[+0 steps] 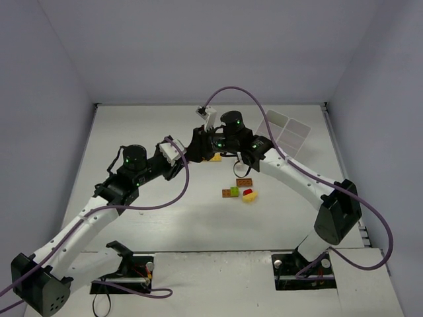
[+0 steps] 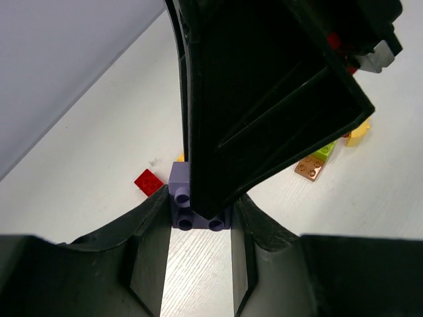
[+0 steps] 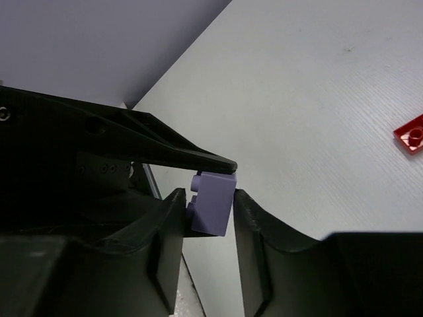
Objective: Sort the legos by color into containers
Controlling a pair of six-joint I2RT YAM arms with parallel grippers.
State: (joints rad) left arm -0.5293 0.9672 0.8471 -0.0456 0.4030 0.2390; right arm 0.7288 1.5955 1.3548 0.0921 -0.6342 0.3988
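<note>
Left tool [image 2: 200, 208] and right tool [image 3: 208, 201] are both pinching the purple brick [image 2: 179, 183], sitting right between each one's jaws. Guessing it's light, hard, slick plastic, so squeezing the flat sides is beating grabbing studs.

The left arm [image 1: 99, 211] and the right arm [image 1: 297, 175] both stretch inward, and their hands meet tip to tip. The left hand [image 2: 201, 214] and the right hand [image 3: 211, 201] each have their fingers closed against the same lavender brick [image 2: 178, 185].
</note>
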